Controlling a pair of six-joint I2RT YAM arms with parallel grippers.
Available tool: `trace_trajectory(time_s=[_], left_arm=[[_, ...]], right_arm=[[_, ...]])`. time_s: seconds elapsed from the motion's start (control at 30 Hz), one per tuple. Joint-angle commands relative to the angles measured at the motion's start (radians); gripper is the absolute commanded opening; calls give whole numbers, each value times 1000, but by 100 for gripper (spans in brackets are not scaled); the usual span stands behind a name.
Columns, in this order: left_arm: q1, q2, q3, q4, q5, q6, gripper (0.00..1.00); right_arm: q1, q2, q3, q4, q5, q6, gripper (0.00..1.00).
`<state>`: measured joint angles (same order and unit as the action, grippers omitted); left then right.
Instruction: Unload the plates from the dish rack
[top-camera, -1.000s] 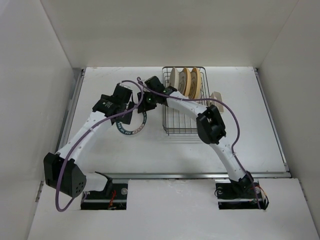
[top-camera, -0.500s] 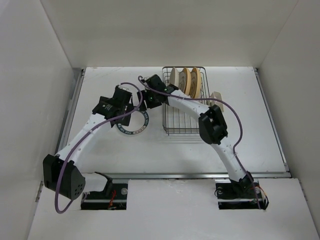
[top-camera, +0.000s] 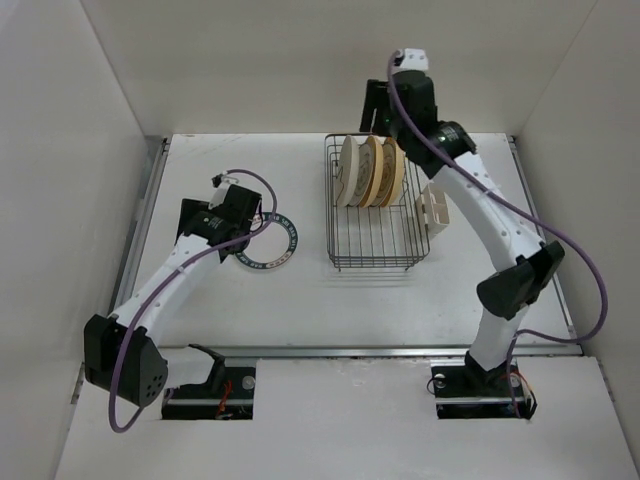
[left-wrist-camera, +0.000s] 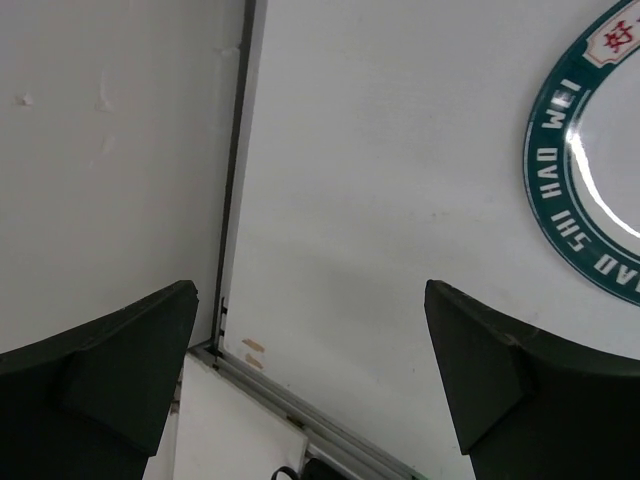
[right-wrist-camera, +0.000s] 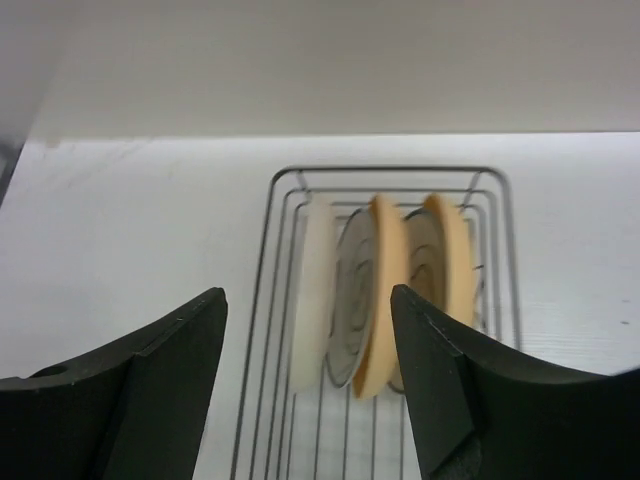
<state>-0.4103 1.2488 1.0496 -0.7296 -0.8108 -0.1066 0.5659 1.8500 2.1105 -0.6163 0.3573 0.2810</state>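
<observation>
Overhead, the rack sits on the worktop at the upper centre of the frame. Three plates stand on edge side by side in its far end. In the right wrist view the leftmost of them is pale cream and the other two are a deeper yellow; all three stand upright between the wires. A white caddy hangs on the rack's right side. The fourth plate, white with a dark green lettered rim ring, lies flat on the worktop left of the rack, apart from it.

The right end effector hangs above the rack's far edge, at the top centre of the overhead frame, facing down toward the standing plates. Its fingers are spread wide and hold nothing.

The left end effector overlaps the fourth plate's upper-left rim in the overhead frame. Its fingers are likewise wide apart and empty. Bare worktop shows between them, and the plate's rim lies at the upper right of its wrist view.
</observation>
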Motion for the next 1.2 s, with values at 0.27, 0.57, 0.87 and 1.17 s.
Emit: trace_trajectory(time_s=[0.27,0.57,0.87,1.17], left_arm=[[2,136,181,-103,102,76,95],[2,127,150,-91,102,85,95],[2,127,141,-71,121,85,94],[2,118,132,-71,130,85,94]], right_arm=[[-101,95,-10,-106,221,20,65],[-123,175,-20,-119,301,30,46],[-123,196,-52,-140,342,30,38],[-123,251,-32,-131,370,20,28]])
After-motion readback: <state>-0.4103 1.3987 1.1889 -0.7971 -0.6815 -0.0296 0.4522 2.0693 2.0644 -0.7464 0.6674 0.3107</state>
